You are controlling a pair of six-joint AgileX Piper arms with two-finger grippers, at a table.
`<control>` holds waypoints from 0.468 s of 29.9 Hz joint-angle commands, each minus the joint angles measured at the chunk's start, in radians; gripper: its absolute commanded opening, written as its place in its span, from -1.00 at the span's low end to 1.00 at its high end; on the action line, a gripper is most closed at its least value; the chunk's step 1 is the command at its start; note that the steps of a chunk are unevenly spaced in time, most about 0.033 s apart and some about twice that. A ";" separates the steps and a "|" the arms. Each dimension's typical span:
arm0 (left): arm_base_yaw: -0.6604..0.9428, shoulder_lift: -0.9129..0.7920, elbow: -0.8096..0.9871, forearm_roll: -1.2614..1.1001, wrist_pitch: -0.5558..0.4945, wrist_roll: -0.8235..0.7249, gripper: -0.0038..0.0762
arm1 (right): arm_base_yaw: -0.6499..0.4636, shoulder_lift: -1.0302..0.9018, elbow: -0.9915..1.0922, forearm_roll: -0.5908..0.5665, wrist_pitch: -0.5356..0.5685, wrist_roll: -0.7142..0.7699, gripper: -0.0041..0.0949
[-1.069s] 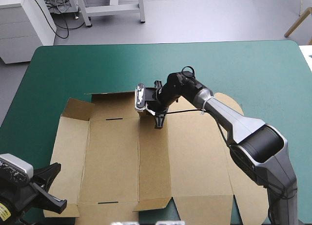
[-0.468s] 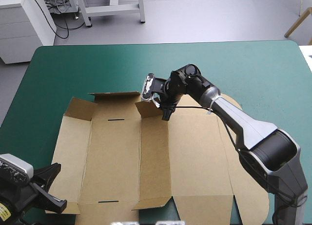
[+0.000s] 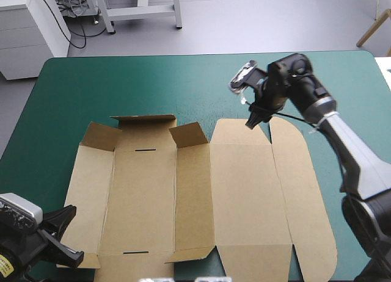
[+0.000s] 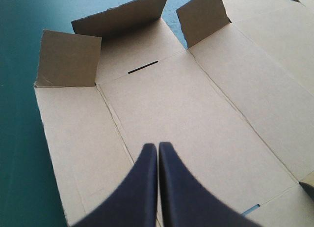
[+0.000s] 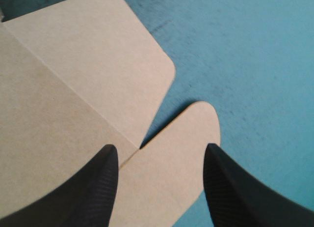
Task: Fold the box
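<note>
Across the near half of the teal-green worktop, the brown box lies mostly flat, its folding barely begun: only three far flaps on its left side stand partly raised. The left gripper hovers over the near-left panel, jaws together. The right gripper, jaws apart, has moved from the middle flap rightward to the rounded flaps at the far edge.
</note>
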 commanded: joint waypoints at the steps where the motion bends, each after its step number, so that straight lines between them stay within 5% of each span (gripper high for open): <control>1: -0.001 0.013 -0.029 -0.016 -0.032 0.001 -0.93 | -0.127 -0.141 0.002 0.067 -0.006 0.024 -0.01; 8: -0.001 0.013 -0.029 -0.016 -0.008 0.001 -0.93 | -0.363 -0.370 0.191 0.060 -0.008 0.068 -0.18; 14: -0.001 0.013 -0.029 -0.016 0.012 -0.013 -0.93 | -0.521 -0.618 0.484 0.060 -0.099 0.200 -0.67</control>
